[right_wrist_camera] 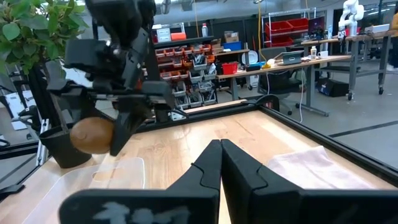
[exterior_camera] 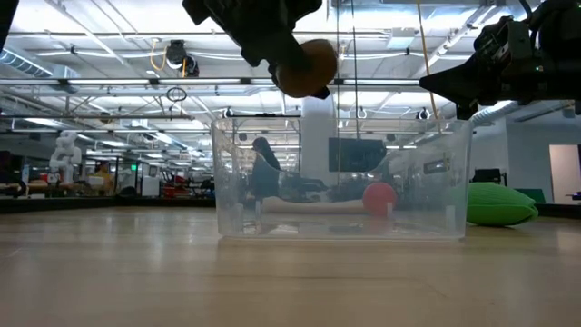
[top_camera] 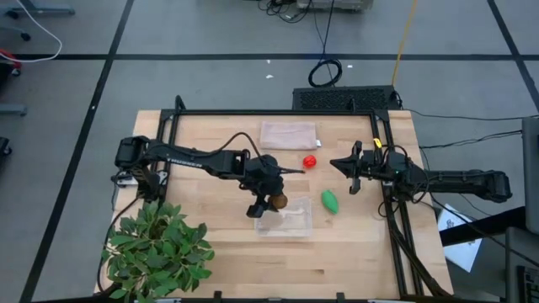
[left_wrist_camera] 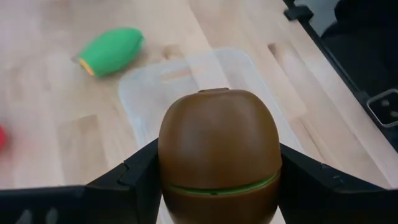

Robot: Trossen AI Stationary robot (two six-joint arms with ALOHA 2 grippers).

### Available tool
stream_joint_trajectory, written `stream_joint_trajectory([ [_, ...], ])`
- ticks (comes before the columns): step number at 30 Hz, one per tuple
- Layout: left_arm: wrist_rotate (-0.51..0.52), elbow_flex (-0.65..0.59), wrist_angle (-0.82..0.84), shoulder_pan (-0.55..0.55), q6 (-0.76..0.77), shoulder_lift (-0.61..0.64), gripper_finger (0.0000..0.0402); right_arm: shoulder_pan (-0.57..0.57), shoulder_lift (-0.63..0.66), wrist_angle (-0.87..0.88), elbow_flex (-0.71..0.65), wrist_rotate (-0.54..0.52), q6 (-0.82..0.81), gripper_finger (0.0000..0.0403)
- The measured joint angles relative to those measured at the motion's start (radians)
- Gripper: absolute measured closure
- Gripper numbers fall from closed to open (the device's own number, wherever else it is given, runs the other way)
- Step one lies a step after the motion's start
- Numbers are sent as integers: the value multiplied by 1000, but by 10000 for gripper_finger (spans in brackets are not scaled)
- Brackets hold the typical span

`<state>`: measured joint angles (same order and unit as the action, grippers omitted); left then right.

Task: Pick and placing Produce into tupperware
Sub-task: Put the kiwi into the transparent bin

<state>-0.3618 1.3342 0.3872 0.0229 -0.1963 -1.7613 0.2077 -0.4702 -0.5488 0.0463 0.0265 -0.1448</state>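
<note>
The brown kiwi (left_wrist_camera: 216, 137) hangs in my left gripper (top_camera: 271, 203), just above the far left part of the clear tupperware (top_camera: 286, 221). In the low view the kiwi (exterior_camera: 306, 65) is higher than the tupperware's rim (exterior_camera: 340, 123). A small red fruit (top_camera: 310, 160) rests on the table beyond the tupperware. A green oval (top_camera: 329, 201) lies on its side to the tupperware's right. My right gripper (top_camera: 341, 162) is shut and empty, held above the table near the right edge, right of the red fruit. My left gripper pinches the kiwi's two opposite sides (left_wrist_camera: 166, 163) between its two fingers (left_wrist_camera: 130, 177). The fingers come slanting down from the table's left. The kiwi is lifted clear, over the tupperware (left_wrist_camera: 205, 74).
A pinkish flat rectangle (top_camera: 289, 133) lies at the table's far side. A leafy potted plant (top_camera: 160, 248) stands at the near left corner. A black frame (top_camera: 278, 111) runs along the table's far and side edges. Bare wood shows nearer than the tupperware.
</note>
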Motion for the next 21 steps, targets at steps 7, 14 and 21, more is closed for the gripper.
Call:
stream_joint_trajectory([
  [7,-3,-1,-22,32,-22,-38,166,0,0,0,0,0,0,403],
  [14,41,-1,-16,34,46,-87,162,0,-4,0,0,0,0,403],
  [21,67,-1,-19,49,105,-117,167,0,-8,0,0,0,0,403],
])
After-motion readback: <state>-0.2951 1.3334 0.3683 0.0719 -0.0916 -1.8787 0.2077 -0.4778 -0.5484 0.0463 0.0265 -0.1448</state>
